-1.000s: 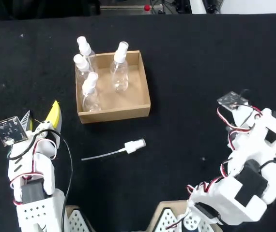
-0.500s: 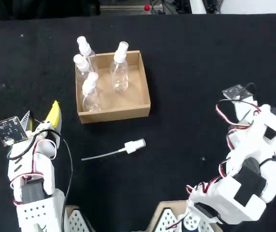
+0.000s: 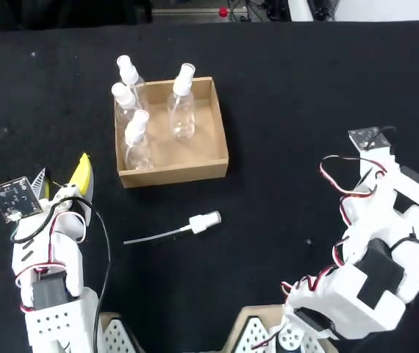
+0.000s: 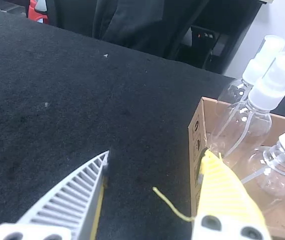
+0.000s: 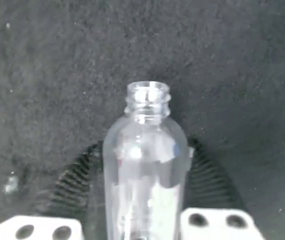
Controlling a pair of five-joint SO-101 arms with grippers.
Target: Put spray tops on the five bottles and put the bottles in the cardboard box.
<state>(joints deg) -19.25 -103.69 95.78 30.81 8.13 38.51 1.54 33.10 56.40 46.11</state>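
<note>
The right gripper is clamped on the body of a clear, uncapped bottle. A dark finger sits on each side and the open neck stands free beyond them, above the black table. The last spray top lies flat on the table between the arms, just in front of the cardboard box, with its thin tube trailing toward the left arm's side. The left gripper sits near the box's front corner, fingers spread and empty. Four capped bottles stand at the box; whether the far-corner one is inside, I cannot tell. The step in hand looks to be capping. It likely goes best with the grip firm and low, the neck unobstructed, the top taken by its head, and the tube threaded straight in before seating.
</note>
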